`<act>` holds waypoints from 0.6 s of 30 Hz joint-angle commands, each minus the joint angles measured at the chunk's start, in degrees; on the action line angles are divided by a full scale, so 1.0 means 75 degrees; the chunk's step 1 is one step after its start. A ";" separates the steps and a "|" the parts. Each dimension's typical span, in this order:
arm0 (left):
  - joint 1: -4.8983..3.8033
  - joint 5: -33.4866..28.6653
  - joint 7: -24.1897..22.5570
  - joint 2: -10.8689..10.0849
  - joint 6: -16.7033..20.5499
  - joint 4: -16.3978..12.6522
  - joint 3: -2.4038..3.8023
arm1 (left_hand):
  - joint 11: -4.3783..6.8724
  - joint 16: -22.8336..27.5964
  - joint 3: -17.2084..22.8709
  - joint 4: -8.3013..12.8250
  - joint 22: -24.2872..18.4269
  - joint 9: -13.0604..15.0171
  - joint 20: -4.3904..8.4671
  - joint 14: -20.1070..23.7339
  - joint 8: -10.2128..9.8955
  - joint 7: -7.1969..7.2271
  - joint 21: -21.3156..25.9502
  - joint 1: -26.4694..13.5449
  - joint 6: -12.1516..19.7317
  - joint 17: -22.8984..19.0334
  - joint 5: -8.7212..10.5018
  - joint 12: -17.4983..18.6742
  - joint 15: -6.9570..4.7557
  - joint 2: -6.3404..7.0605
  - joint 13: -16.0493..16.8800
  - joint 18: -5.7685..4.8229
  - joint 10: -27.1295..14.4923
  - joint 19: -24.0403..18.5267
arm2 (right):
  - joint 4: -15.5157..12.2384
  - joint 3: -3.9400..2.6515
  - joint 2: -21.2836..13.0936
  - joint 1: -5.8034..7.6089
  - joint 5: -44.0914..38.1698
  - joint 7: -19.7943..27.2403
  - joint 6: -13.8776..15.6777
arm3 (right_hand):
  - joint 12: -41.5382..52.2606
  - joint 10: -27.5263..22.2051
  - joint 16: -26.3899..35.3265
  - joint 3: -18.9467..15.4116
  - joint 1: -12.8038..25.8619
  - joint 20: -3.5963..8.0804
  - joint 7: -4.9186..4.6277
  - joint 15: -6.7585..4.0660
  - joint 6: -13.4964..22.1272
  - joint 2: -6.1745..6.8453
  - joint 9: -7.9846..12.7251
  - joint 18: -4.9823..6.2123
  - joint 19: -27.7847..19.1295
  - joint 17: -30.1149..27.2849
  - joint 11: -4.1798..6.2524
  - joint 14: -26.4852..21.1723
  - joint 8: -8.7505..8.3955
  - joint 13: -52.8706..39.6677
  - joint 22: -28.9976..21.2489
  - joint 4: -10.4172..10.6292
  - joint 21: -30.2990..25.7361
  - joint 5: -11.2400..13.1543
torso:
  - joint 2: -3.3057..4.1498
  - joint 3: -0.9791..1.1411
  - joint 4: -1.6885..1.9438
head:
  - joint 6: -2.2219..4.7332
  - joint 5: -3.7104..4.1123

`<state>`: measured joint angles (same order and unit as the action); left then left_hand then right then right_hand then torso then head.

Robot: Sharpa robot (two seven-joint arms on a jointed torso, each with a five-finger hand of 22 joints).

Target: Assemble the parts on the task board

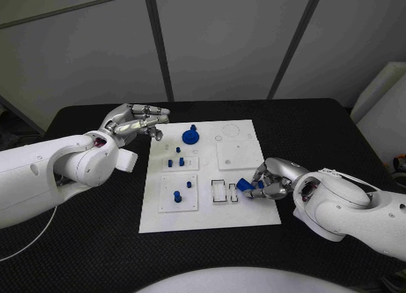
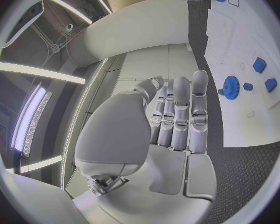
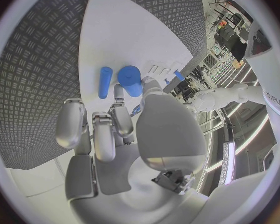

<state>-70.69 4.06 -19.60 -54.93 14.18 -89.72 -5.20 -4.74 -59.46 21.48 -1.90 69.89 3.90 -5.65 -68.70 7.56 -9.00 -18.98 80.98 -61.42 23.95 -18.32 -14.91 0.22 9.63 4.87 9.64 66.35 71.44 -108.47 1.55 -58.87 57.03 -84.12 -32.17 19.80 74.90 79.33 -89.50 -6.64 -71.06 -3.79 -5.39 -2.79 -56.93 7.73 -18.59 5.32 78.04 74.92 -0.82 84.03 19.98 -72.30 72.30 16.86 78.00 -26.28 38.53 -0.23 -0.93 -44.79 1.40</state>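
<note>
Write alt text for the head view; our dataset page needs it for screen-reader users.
The right robot hand holds a blue part over the white task board's near right area, beside two small slots. The left robot hand hovers empty at the board's far left edge; a blue gear and several blue pegs stand on the board.

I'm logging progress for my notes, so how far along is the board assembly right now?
Partly done, it seems. A blue gear and several small blue pegs already stand on the white board. The right robot hand holds a blue part just beside the open slots near the board's front, apparently about to fit it. The left robot hand hovers empty at the board's far left corner. The slots and the plain square plate look unfilled.
</note>
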 commanded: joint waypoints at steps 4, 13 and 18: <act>-0.0006 -0.0032 -0.0057 -0.0002 -0.0097 -0.0010 0.0004 | -0.0012 0.0038 -0.0049 -0.0008 -0.0007 0.0002 -0.0023 0.0048 0.0036 0.0003 0.0053 -0.0028 0.0003 -0.0011 0.0035 -0.0042 0.0009 -0.0022 0.0009 0.0098 -0.0041 -0.0025 | 0.0182 -0.0001 0.0179 -0.0017 -0.0121 -0.0123 -0.0064 | 0.0002 -0.0005 -0.0001 -0.0068 0.0090 -0.0009 0.0003 0.0027 0.0080 -0.0041 -0.0029 -0.0147 0.0028 0.1822 -0.0030 0.0755 0.0062 -0.0024 -0.0009 -0.0007 0.0011 0.0014 | -0.0004 -0.0009 0.0018 | -0.0011 -0.0006; -0.0005 -0.0057 -0.0041 -0.0028 -0.0125 -0.0036 0.0004 | -0.0012 0.0038 -0.0049 -0.0008 -0.0007 0.0002 -0.0023 0.0048 0.0036 0.0003 0.0053 -0.0028 0.0003 -0.0011 0.0035 -0.0042 0.0009 -0.0022 0.0009 0.0098 -0.0041 -0.0025 | 0.0341 0.0000 0.0379 -0.0068 -0.0141 -0.0171 -0.0063 | 0.0059 0.0051 -0.0017 -0.0086 -0.0113 0.0007 0.0026 0.0007 0.0134 -0.0213 -0.0154 -0.0155 0.0051 0.1868 -0.0006 0.0765 0.0198 -0.0144 0.0029 -0.0031 0.0031 -0.0294 | -0.0008 -0.0007 0.0009 | -0.0034 -0.0050; -0.0005 -0.0059 -0.0035 -0.0043 -0.0133 -0.0049 0.0004 | -0.0012 0.0038 -0.0049 -0.0008 -0.0007 0.0002 -0.0023 0.0048 0.0036 0.0003 0.0053 -0.0028 0.0003 -0.0011 0.0035 -0.0042 0.0009 -0.0022 0.0009 0.0098 -0.0041 -0.0025 | 0.0244 0.0000 0.0333 -0.0083 -0.0162 -0.0169 0.0223 | 0.0190 0.0165 -0.0041 -0.0049 -0.0328 0.0027 0.0067 -0.0020 0.0074 -0.0345 -0.0253 -0.0173 0.0109 0.1938 0.0030 0.0780 0.0320 -0.0320 0.0114 -0.0044 0.0088 -0.0551 | -0.0018 -0.0006 -0.0002 | -0.0037 -0.0058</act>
<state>-70.67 3.93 -19.55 -55.20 13.97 -89.91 -5.20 -4.75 -59.46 21.48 -1.91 69.90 3.90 -5.65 -68.70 7.56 -9.00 -18.98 80.98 -61.42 23.96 -18.32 -14.91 0.22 9.63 4.86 9.64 66.35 71.44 -106.52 1.35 -56.27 56.63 -85.05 -32.73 20.47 76.13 80.18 -89.50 -7.10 -72.87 -3.58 -4.97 -2.78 -56.07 5.36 -20.21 4.41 78.49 74.91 -0.60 84.04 22.12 -74.50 73.07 16.68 78.32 -30.08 38.45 -0.28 -0.85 -45.03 0.98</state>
